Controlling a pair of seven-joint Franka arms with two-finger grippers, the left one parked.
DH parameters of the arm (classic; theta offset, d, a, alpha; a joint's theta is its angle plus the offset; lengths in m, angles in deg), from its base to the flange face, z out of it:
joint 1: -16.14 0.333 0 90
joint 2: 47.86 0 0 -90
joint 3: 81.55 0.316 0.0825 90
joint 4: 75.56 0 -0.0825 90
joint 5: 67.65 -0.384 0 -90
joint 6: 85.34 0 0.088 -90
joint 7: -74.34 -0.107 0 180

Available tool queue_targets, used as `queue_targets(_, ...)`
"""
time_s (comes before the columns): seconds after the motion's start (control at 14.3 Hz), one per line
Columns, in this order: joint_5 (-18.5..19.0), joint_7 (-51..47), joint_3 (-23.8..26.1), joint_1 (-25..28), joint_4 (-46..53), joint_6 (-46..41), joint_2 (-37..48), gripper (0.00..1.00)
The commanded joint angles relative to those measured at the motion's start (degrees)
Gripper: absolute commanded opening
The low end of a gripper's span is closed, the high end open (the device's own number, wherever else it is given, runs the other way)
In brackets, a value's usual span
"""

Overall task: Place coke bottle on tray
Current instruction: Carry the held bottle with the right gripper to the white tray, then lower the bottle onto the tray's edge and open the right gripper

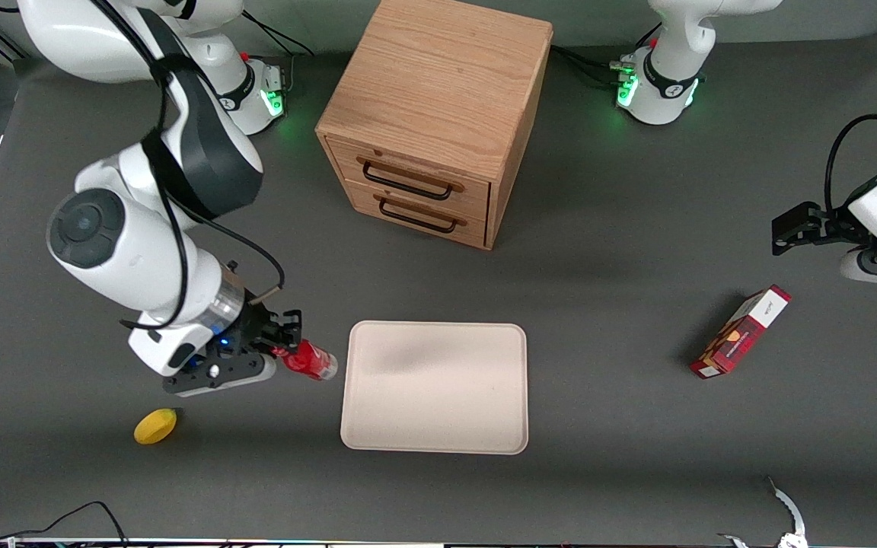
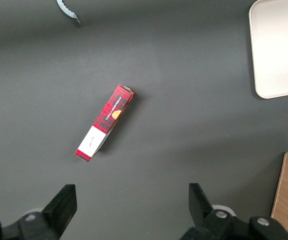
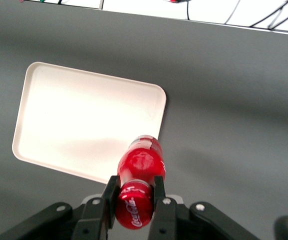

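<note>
Front view: coke bottle (image 1: pixel 314 359) in gripper (image 1: pixel 283 352), beside bare tray (image 1: pixel 436 387)

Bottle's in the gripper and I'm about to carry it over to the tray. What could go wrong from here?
1. The gripper pinches the coke bottle at its neck end, so it may slip or swivel in transit.
2. The bottle hangs just short of the tray; carried too low, it could catch the raised rim and shove the tray.
3. Released lying down, the round bottle may roll across the flat tray.
</note>
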Motion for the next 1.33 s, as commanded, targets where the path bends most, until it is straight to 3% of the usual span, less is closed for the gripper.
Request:
queue_targets(0.0,0.85,0.94,-0.64,2.07,3.56,3.62,-4.22,0.0)
queue_targets(1.26,4.9,0.41,-2.66,5.42,3.48,18.4,-15.04,0.0)
